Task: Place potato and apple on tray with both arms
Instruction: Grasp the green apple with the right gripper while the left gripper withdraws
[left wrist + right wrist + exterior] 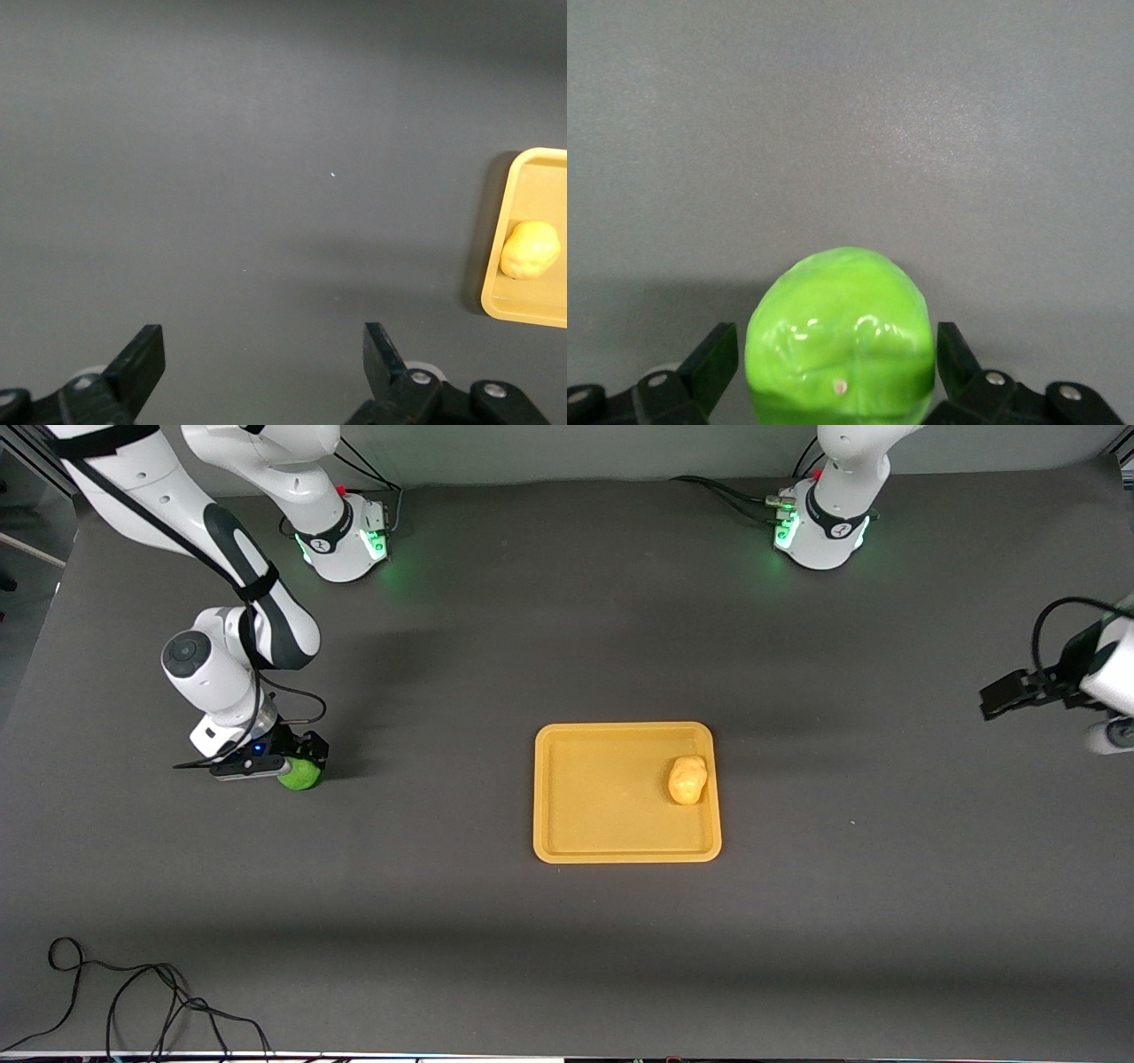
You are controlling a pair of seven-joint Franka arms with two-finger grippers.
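Nearest the front camera: loose black cable (133, 1001) on the dark grey counter (567, 921). Farther up, flat rectangular orange-yellow plastic tray (567, 850), mid-counter, with the lumpy yellow-tan potato (687, 779) already inside, near the rim toward the left arm's end. Small bright green glossy apple (301, 774) on the counter toward the right arm's end, well apart from the tray, with the right tool (282, 763) lowered around it. Left tool (1005, 695) up over bare counter at its own end, still drawing back.

Left wrist view: left tool (266, 354) spread wide, holding nothing; tray corner (496, 301) and potato (530, 250) off to one side.

Right wrist view: apple (840, 341) between the spread black fingers (713, 359) of the right tool (837, 367), gaps showing on both sides, not yet pinched.

Likely step: grasping the apple. Next move calls for closing on it, lifting, carrying over to a bare part of the tray, releasing.
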